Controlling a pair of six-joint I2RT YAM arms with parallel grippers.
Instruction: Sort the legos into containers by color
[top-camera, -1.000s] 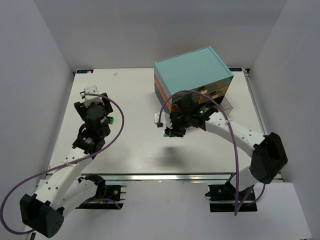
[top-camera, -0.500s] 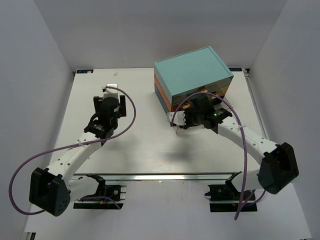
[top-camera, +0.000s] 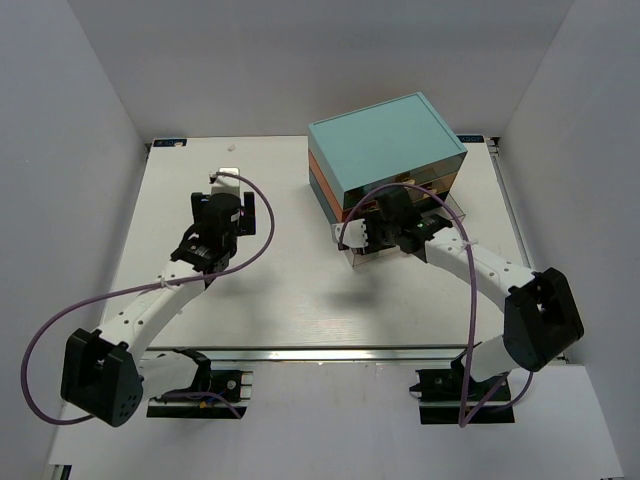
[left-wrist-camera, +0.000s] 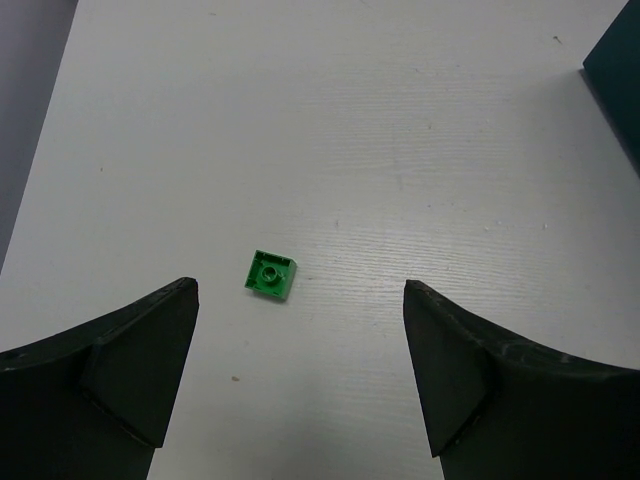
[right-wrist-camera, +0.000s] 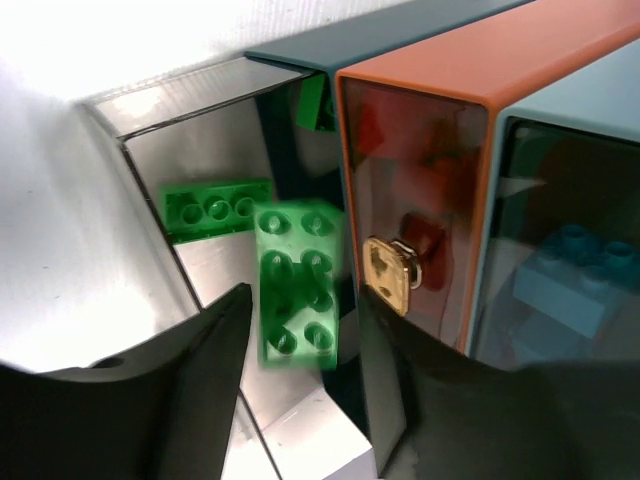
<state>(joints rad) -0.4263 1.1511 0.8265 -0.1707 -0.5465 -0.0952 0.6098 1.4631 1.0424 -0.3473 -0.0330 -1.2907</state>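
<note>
Though white walls close you in on three sides, the white bench (top-camera: 290, 290) gives both arms room, and its one big load is the chest (top-camera: 385, 140), pale teal on top, at the far right. Your left arm (top-camera: 150, 300) runs up from the near left corner to the left middle of the bench. Your right arm (top-camera: 480, 265) folds inward from the near right, wrist at the chest's front. The bottom drawer (right-wrist-camera: 190, 100) stands pulled out, and the orange front beside it carries a small gold handle (right-wrist-camera: 395, 272).

Your left hand (left-wrist-camera: 300, 290) is spread wide over bare bench, with one small green lego (left-wrist-camera: 271, 275) lying flat below the gap, nearer the left finger. Your right hand (right-wrist-camera: 305, 300) sits parted over the drawer. A blurred green brick (right-wrist-camera: 295, 240) is between its fingers, thin gaps on both sides. Another green brick (right-wrist-camera: 212, 208) lies on the drawer floor. Red pieces (right-wrist-camera: 420, 235) show through the orange front.
</note>
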